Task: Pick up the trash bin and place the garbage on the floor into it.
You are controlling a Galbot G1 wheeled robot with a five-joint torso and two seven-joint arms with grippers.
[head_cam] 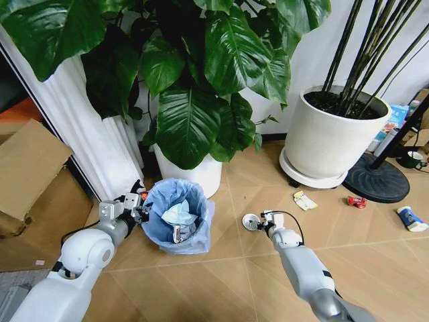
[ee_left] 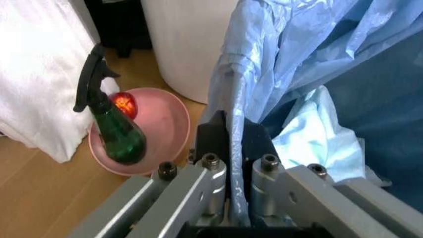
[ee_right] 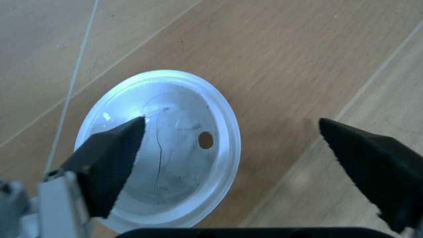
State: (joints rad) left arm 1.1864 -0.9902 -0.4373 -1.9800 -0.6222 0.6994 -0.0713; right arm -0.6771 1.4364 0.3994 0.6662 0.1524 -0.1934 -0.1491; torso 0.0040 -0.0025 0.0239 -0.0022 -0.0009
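Up close, right claw (ee_right: 231,168) straddles cracked lid (ee_right: 158,148).

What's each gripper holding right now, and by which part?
Left gripper is shut on the blue-bag-lined round dark trash bin, pinching its rim. Right gripper is open over the white round lid, holding nothing.

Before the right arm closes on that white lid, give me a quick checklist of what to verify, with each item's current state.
1. Left gripper holds the trash bin rim: ok, jaws shut on the blue liner edge.
2. Right gripper open: ok, jaws spread wide.
3. White round lid between the jaws: not ok, it lies under one jaw and part of the gap is over bare floor.
4. Lid lies flat: ok.
5. Bin has room: ok, some paper inside, space left.
6. Other garbage left: a red packet and a wrapper still lie on the floor.
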